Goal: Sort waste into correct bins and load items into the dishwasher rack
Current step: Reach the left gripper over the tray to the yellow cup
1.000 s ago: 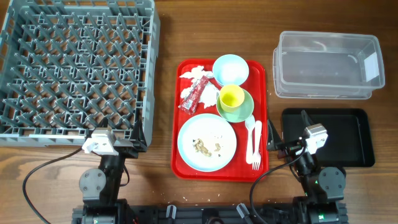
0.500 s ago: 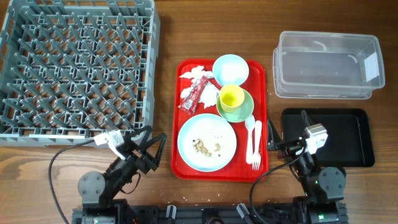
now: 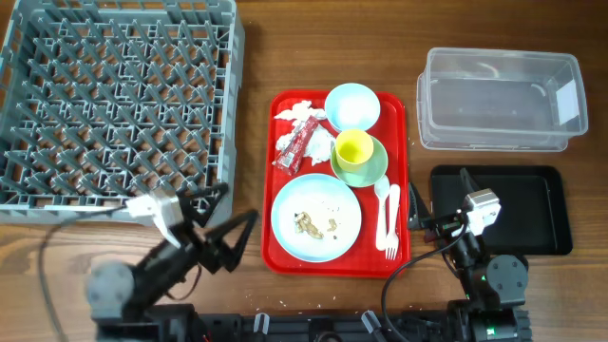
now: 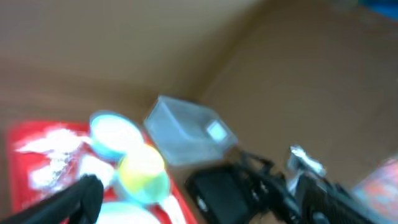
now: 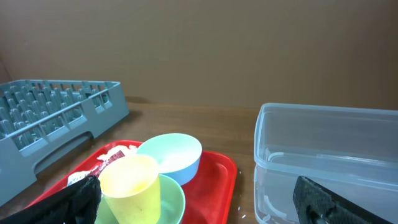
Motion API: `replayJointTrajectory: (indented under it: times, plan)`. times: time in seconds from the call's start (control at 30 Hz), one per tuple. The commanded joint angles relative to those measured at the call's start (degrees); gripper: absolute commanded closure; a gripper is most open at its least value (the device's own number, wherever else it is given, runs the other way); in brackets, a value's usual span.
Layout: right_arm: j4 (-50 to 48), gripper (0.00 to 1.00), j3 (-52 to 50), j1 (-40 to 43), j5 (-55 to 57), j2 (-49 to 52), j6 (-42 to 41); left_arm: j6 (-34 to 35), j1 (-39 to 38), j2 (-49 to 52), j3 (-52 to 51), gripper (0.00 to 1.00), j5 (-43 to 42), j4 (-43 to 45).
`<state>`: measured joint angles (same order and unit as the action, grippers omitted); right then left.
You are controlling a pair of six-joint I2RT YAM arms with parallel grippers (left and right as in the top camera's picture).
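A red serving tray (image 3: pixel 400 123) is set at the middle of the desk (image 3: pixel 252 114). On it, a pale blue plate (image 3: pixel 328 201) carrying beige food scraps (image 3: pixel 309 224) is placed nearest the arms. A pale green bowl (image 3: pixel 374 171) with a yellow cup (image 3: pixel 353 148) seated in it is found just beyond the plate, and a pale blue bowl (image 3: pixel 351 105) beyond that. Crumpled napkins (image 3: pixel 296 109) and a red-and-white wrapper (image 3: pixel 296 145) are laid along the tray's left side. A white spoon (image 3: pixel 381 204) and fork (image 3: pixel 390 233) are laid side by side at its right edge.

The grey dishwasher rack (image 3: pixel 233 95) is placed to the left. The clear tub (image 3: pixel 570 95) is seen at the far right, with the black tray (image 3: pixel 537 218) nearer the arms.

The left tool (image 3: pixel 237 211) is held above the desk between the rack and the red tray, its fingers spread apart with nothing between them; its wrist view is heavily blurred. The right tool (image 5: pixel 196 186) is held between the red tray and the black tray, its fingers likewise parted and nothing gripped.
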<state>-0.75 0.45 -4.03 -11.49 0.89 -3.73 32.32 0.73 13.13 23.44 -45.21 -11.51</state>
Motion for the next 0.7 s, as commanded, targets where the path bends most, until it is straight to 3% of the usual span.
replayJointTrajectory:
  times: [0.0, 0.1, 0.27, 0.4, 0.53, 0.67]
  plan:
    - [-0.09, 0.00, -0.15, 0.15, 0.50, -0.61, 0.61, -23.71, -0.15, 18.75, 22.58, 0.00, 10.67, -22.58]
    - [-0.09, 0.00, -0.15, 0.15, 0.50, -0.61, 0.59, -29.24, -1.03, 34.27, 39.23, 0.00, 12.68, -40.13]
    - [-0.09, 0.00, -0.15, 0.15, 0.50, -0.61, 0.61, -29.07, -9.27, 56.98, 62.88, 0.00, 25.14, -61.99]
    - [-0.09, 0.00, -0.15, 0.15, 0.50, -0.61, 0.61, -27.67, -16.90, 66.97, 66.14, 0.00, 22.40, -60.06]
    - [-0.09, 0.00, -0.15, 0.15, 0.50, -0.61, 0.59, -21.57, -20.46, 73.46, 66.14, 0.00, 18.82, -57.77]
    - [-0.09, 0.00, -0.15, 0.15, 0.50, -0.61, 0.61, -20.92, -23.87, 78.60, 66.14, 0.00, 18.84, -56.26]
